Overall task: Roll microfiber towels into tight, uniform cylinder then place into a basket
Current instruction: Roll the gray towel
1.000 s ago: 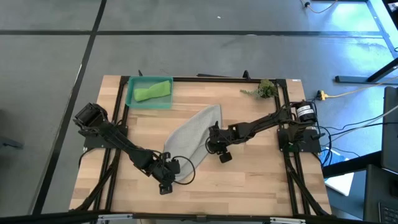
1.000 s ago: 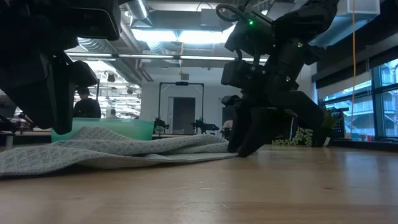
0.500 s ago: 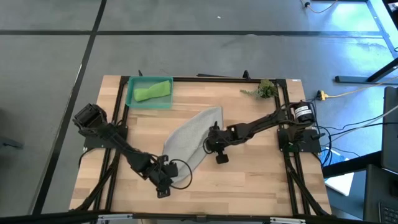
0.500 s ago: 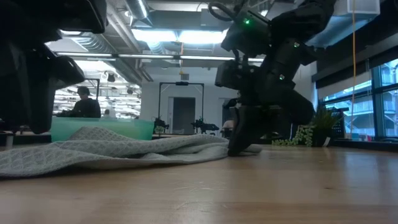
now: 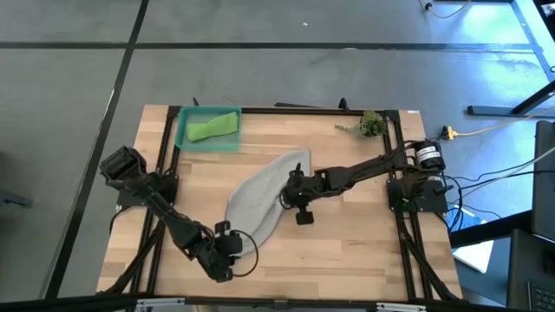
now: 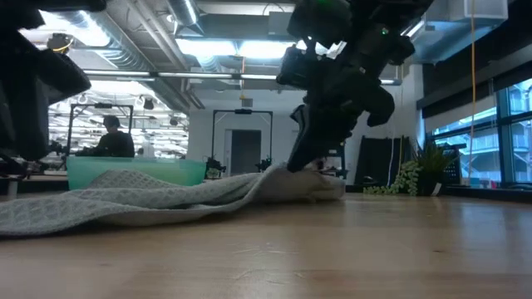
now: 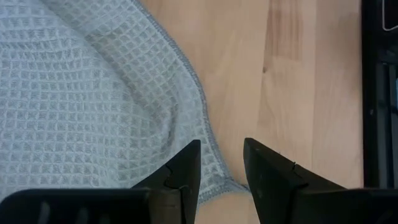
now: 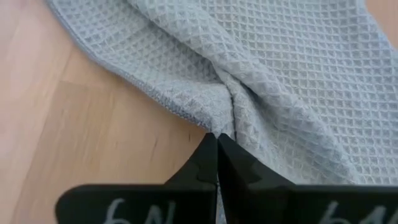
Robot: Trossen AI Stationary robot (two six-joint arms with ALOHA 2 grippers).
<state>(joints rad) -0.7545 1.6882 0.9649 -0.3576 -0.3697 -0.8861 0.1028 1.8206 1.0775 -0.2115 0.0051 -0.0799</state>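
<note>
So the grey towel (image 5: pixel 260 198) is lying mostly flat around the middle of the wooden table (image 5: pixel 347 251), stretched out on a diagonal — its long axis runs from the end nearest the left arm up toward the far-right end near the table's centre, and it looks wider at the near end. The right gripper (image 5: pixel 293 196) sits at the towel's right-hand edge with its fingers pinched tight on a fold of that edge; in the right wrist view you can see the waffle weave bunching into a little ridge right where the fingers (image 8: pixel 211 163) meet, and the low view shows that bit of cloth raised off the wood. The left gripper (image 5: pixel 227 256) is down by the towel's near end, fingers (image 7: pixel 186 171) parted a little with nothing between them, hovering over the hemmed corner. The lime green towel (image 5: pixel 213 127) is in the basket (image 5: pixel 186 140) at the far-left corner, rolled-ish, long axis roughly along the basket's length. A small leafy sprig (image 5: pixel 368 123) sits at the far-right side. Some pale markings show on the right gripper body — can't make them out.
</note>
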